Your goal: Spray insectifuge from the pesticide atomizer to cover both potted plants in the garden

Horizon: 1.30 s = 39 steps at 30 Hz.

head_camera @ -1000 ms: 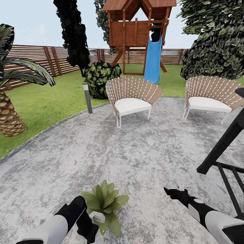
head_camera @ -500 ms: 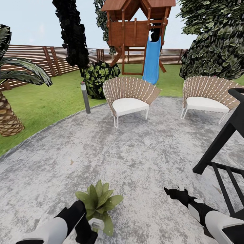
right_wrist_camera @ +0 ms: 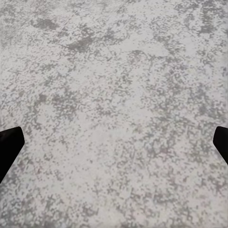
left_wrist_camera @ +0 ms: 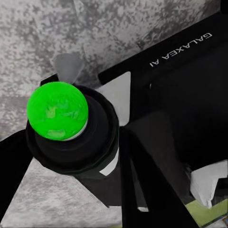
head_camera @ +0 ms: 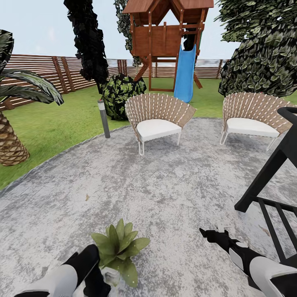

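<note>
On the grey patio [head_camera: 165, 189], my left gripper [head_camera: 97, 280] fingers clamp the spray bottle [left_wrist_camera: 71, 130] beside one potted plant [head_camera: 119, 249]; right gripper [head_camera: 212, 235] fingers spread wide, empty. Next, I judge: aim nozzle, spray leaves.

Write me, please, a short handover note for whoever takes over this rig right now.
Left gripper: shut on the atomizer, its spray head beside the plant.
Right gripper: open, empty, over the patio.
Done: atomizer picked up.
Left: pale spray specks show on this plant, mostly on the lower leaves; finish covering it, then find and spray the second one.
</note>
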Tool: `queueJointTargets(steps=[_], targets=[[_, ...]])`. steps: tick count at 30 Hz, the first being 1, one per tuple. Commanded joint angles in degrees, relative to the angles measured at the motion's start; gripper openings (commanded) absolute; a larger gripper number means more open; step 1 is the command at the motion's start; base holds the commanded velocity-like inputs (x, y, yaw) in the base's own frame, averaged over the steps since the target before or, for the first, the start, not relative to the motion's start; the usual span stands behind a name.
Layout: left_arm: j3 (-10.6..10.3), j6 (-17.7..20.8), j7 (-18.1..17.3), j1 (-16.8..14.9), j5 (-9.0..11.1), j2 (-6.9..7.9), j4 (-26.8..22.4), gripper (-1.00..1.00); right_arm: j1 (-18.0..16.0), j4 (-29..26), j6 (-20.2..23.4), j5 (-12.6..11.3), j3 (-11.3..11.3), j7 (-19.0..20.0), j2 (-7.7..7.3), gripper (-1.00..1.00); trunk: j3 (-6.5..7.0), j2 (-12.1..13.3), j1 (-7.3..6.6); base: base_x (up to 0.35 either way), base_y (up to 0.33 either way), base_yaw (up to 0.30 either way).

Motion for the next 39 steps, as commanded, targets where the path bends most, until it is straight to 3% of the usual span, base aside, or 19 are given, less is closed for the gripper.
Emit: queueJointTargets(steps=[1,8,24,39], targets=[[0.2,0.3,-0.5,0.0,-0.8,0.05,-1.2,-1.0,0.0,0.1,-0.2,-0.6,0.5,0.2,-0.02,1.0,-0.05,0.0,-0.01,0.0,0.0,0.0],[0.2,0.4,-0.6,-0.1,-1.0,0.28,-5.0,-1.0,0.0,0.1,-0.2,-0.6,0.5,0.2,-0.04,1.0,-0.05,0.0,-0.01,0.0,0.0,0.0],[0.0,0.3,-0.4,-0.1,-1.4,0.04,-5.0,-1.0,0.0,0.1,-0.2,-0.6,0.5,0.3,0.0,1.0,-0.05,0.0,-0.01,-0.002,0.005,0.0],[0.1,0.3,-0.5,-0.1,-1.4,0.03,-5.2,-1.0,0.0,0.1,-0.2,-0.6,0.5,0.3,0.12,1.0,-0.05,0.0,-0.01,-0.019,0.2,-0.084]])
